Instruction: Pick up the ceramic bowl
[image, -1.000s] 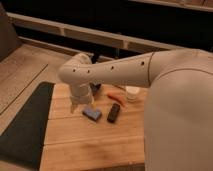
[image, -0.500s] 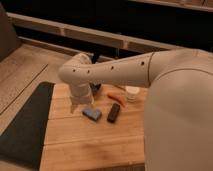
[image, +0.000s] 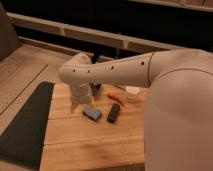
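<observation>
Camera view, gripper (image: 76, 106) (raised) beside blue block (image: 92, 114)

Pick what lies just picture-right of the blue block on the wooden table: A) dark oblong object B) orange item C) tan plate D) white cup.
A: the dark oblong object sits beside the blue block; the hand hangs just picture-left of the block.

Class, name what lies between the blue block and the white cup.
Camera view: a black oblong object and an orange item; the gripper sits left of the blue block.
</observation>
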